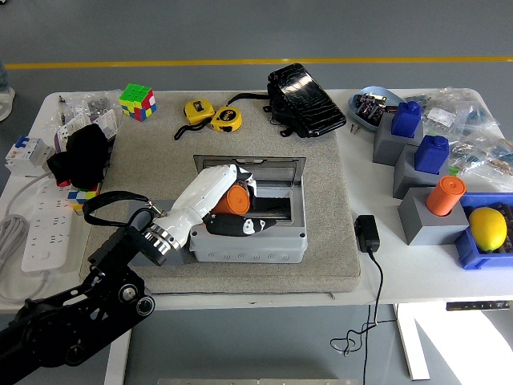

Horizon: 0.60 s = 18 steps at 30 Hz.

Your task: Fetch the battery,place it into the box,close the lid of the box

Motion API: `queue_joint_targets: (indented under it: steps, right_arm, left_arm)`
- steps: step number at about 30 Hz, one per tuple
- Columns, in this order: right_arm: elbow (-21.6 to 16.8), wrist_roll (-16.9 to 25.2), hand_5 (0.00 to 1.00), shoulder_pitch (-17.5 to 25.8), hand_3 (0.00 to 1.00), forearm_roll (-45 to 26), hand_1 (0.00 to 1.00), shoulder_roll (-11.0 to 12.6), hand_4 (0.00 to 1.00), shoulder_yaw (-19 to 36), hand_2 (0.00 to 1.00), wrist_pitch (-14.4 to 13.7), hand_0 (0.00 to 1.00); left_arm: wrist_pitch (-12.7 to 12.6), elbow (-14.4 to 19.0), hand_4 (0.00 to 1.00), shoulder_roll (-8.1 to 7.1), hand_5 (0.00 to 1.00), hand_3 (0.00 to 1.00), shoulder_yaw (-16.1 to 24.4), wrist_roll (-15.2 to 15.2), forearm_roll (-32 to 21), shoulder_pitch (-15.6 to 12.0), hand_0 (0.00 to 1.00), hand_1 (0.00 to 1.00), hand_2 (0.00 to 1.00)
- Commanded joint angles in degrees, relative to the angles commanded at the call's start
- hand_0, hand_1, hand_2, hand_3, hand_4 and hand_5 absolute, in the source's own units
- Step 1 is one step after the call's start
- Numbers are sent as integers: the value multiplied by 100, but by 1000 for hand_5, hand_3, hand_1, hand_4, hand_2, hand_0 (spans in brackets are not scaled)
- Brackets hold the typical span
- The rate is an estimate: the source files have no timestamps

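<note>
An orange cylindrical battery (237, 199) is held in my left hand (232, 204), whose white fingers are curled round it. The hand hovers over the left part of the grey box (248, 245), which sits on the grey mat with its clear lid (252, 167) swung back flat behind it. The battery is above the box's open interior, near its left wall. My black left arm comes in from the lower left corner. The right arm does not show.
Left of the box lies a grey block (156, 241). A black adapter (367, 233) with cable lies to the right. Grey stands at the right hold blue and orange batteries (445, 195). On the back part of the mat are tape measures (212, 115), a black pouch (304, 100) and a cube (137, 101).
</note>
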<state>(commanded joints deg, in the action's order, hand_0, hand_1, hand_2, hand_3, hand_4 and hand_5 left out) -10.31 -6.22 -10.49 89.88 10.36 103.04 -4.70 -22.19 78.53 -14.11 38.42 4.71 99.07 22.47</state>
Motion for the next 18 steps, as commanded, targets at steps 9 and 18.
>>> queue_joint_targets:
  steps: [9, 18]
  right_arm:
    - [0, -4, 998, -13, 843, -7, 818, 3, 998, -7, 789, -1, 869]
    - [0, -3, 998, -11, 843, -21, 818, -4, 998, -25, 788, 1, 867]
  left_arm:
    - [-121, -14, 810, 37, 263, 66, -2, 73, -3, 55, 20, 2, 86]
    - [-144, -31, 808, 73, 267, 66, -47, 94, 3, 59, 25, 2, 87]
